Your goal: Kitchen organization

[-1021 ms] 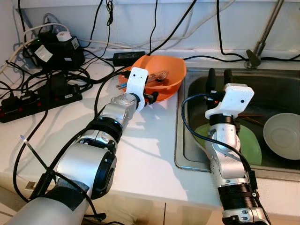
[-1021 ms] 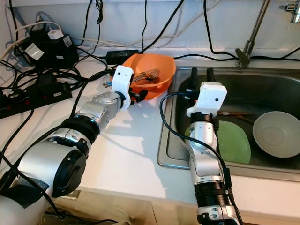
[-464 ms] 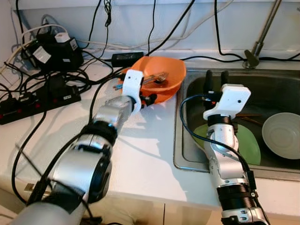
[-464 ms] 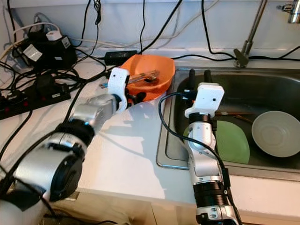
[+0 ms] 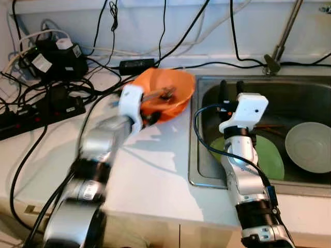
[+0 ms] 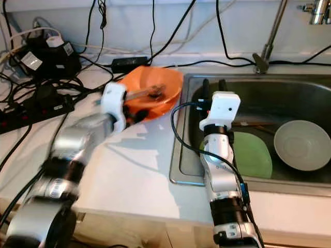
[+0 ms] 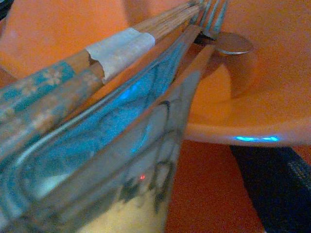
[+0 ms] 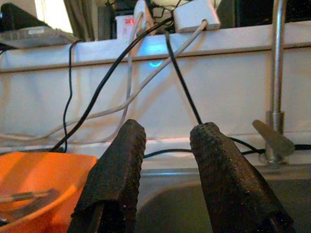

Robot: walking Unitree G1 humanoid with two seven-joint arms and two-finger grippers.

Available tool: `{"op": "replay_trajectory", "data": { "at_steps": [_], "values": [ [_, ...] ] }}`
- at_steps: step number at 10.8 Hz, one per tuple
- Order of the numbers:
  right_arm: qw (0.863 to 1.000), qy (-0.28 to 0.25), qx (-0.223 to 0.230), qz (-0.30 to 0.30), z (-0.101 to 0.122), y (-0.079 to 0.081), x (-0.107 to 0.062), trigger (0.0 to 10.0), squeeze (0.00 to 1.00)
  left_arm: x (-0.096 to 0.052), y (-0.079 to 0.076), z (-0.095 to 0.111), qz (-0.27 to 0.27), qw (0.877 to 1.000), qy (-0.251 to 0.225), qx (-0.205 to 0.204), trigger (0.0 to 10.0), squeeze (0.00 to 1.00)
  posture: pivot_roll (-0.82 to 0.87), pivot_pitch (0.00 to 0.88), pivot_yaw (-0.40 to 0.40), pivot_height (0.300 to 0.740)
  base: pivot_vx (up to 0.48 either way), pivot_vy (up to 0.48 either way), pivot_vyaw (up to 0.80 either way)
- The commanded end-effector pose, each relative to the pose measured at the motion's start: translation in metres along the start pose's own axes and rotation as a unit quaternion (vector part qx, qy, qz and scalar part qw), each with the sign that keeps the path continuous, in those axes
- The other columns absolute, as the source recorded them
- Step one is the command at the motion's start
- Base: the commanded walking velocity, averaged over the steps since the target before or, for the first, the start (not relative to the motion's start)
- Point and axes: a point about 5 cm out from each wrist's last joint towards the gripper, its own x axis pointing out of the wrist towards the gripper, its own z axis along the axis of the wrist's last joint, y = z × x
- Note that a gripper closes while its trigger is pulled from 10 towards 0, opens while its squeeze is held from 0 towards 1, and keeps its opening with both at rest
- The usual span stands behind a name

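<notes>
An orange bowl [image 5: 166, 97] stands on the white counter just left of the sink, with metal cutlery [image 5: 166, 93] and patterned chopsticks [image 7: 73, 77] inside. My left gripper [image 5: 146, 111] is at the bowl's near left rim; its wrist view looks closely along the chopsticks and a shiny utensil handle [image 7: 121, 145] into the orange bowl [image 7: 252, 107]. My right gripper [image 5: 231, 89] points forward, about level, over the sink's left side, open with nothing between its fingers [image 8: 116, 170]. A green plate [image 5: 271, 157] and a pale bowl [image 5: 310, 147] lie in the sink.
The steel sink [image 5: 192, 150] takes up the right side, with a tap [image 5: 282, 36] behind it and chopsticks [image 5: 269, 126] on its floor. Power strips [image 5: 36, 111], adapters [image 5: 51, 54] and tangled black cables crowd the counter's back left. Bare white counter [image 5: 150, 165] lies before the bowl.
My left arm has drawn back toward me and is blurred, and the orange bowl has shifted slightly nearer with it. The camera has moved a little. My right arm keeps its pose.
</notes>
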Motion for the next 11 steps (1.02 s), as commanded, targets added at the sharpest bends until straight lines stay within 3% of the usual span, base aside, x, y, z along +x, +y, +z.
{"op": "replay_trajectory", "data": {
  "at_steps": [1,4,7,11],
  "values": [
    [1.0,0.006,0.002,0.003,-0.004,0.001,0.0,10.0,0.0,-0.006,0.007,-0.024,0.009,0.998,0.059,-0.016,10.0,0.0,0.13,0.0,0.121,0.74,0.0,0.0,0.0],
    [1.0,0.006,0.003,0.004,-0.005,0.002,0.002,10.0,0.0,-0.046,0.0,-0.029,-0.018,0.998,0.068,0.002,10.0,0.0,0.16,0.0,0.116,0.74,0.0,0.0,0.0],
    [1.0,0.005,0.006,0.009,-0.005,0.003,0.006,10.0,0.0,-0.072,-0.006,-0.044,-0.047,0.994,0.102,0.014,10.0,0.0,0.17,0.0,0.11,0.74,0.0,0.0,0.0],
    [1.0,0.004,0.004,0.013,-0.007,0.002,0.007,10.0,0.0,-0.101,-0.008,-0.052,-0.043,0.991,0.122,0.019,10.0,0.0,0.19,0.0,0.096,0.74,0.0,0.0,0.0]
  ]
}}
